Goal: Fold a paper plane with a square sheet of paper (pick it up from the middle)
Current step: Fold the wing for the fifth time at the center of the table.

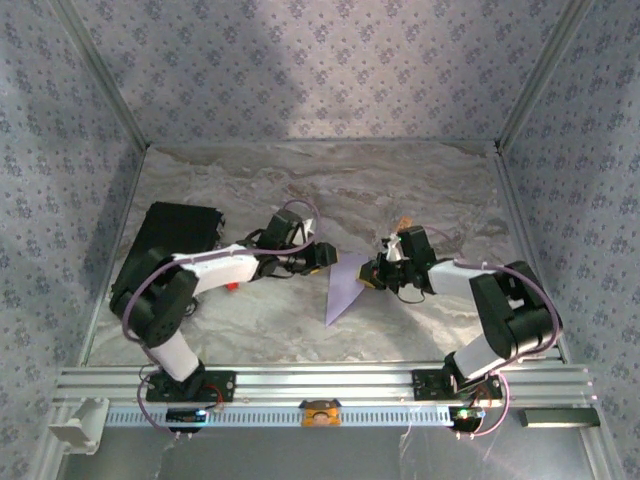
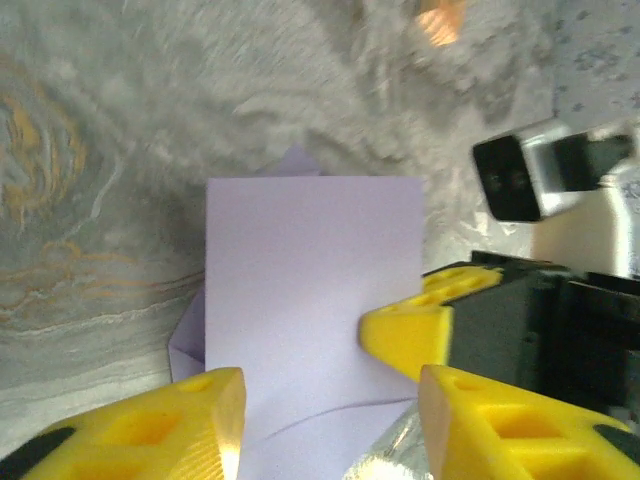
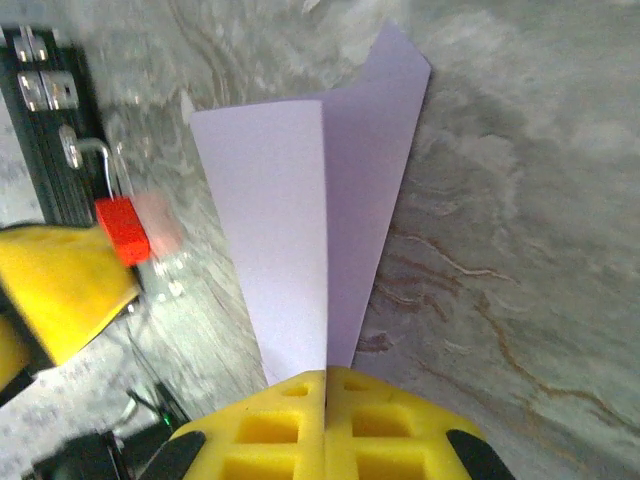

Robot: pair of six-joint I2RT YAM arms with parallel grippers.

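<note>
The paper plane [image 3: 320, 230], a lavender dart creased down its centre, is pinched at its right side by the right claw [image 3: 325, 385], jaws closed on it. It tapers to a free point over the marbled tabletop [image 3: 520, 200]. The left claw [image 2: 330, 405] hovers opposite, jaws apart above the paper. Likely risk: held by one thin pinch, the fold could slip or spring open if the left claw nudges it.

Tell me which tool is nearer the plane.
Right. The right tool is shut on the plane's right side, pinching it. The left tool hangs open at the opposite side, fingers apart, with no grip on it.
</note>
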